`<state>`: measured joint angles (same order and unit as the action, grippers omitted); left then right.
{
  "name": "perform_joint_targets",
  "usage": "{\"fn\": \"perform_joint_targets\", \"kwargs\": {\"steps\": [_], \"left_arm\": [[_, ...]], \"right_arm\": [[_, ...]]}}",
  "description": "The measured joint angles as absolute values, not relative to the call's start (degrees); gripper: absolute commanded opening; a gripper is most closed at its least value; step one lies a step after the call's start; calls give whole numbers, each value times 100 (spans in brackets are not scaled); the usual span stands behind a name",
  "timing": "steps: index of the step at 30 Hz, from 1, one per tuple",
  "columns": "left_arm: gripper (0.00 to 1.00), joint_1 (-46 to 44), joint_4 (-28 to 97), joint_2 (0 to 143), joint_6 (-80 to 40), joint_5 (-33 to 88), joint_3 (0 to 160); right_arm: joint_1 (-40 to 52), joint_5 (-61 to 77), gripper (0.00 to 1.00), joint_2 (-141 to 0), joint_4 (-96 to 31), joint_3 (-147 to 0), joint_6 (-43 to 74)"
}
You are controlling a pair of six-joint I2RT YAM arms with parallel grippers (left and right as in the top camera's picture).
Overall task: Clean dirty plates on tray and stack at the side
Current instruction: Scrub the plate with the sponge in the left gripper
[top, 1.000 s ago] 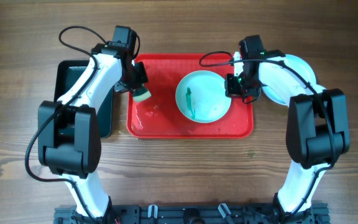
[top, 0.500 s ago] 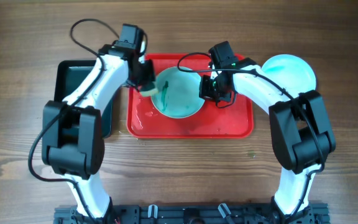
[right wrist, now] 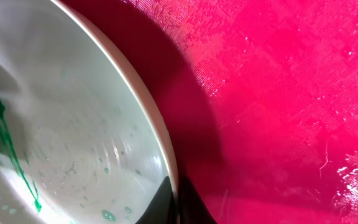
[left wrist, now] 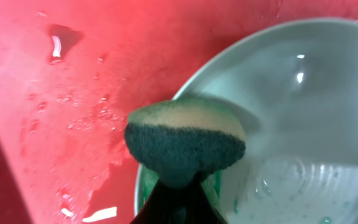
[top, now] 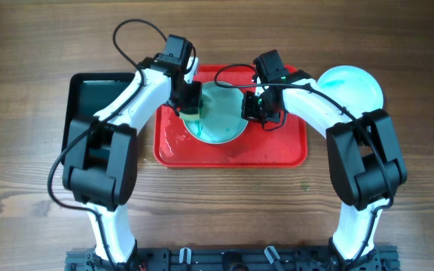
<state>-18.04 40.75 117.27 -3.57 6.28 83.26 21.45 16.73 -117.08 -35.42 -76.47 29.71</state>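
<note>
A pale plate [top: 221, 114] with a teal-green smear [right wrist: 5, 134] is on the red tray [top: 277, 147], its right side lifted. My right gripper [top: 252, 110] is shut on the plate's right rim [right wrist: 169, 171], one finger inside and one outside. My left gripper [top: 191, 102] is shut on a sponge [left wrist: 185, 140] with a dark scouring face. The sponge presses on the plate's left edge [left wrist: 303, 112]. A pale turquoise plate [top: 350, 84] lies on the table right of the tray; I cannot tell whether another lies under it.
A dark green tray [top: 100, 113] lies left of the red tray, under my left arm. The red tray's floor is wet with water drops [left wrist: 73, 118]. Bare wooden table [top: 217, 203] lies in front of the trays.
My right gripper pulled the plate left across the tray and tilted it, then held still. My left gripper carried the sponge right, onto the plate's left edge.
</note>
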Motion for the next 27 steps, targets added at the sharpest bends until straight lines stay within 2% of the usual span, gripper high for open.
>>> {"fn": "perform_joint_targets", "kwargs": {"steps": [11, 20, 24, 27], "left_arm": [[4, -2222, 3894, 12011, -154, 674, 8440], [4, -2290, 4364, 12149, 676, 2740, 8440], [4, -2298, 4480, 12162, 862, 2665, 8440], [4, -2357, 4501, 12138, 462, 1863, 8471]], "right_arm": [[2134, 1680, 4, -11708, -3546, -7640, 2950], [2132, 1691, 4, -11708, -3542, -7636, 2882], [2134, 1702, 4, -11708, -3520, -7636, 2862], [2145, 1763, 4, -11723, -3474, -7636, 2864]]}}
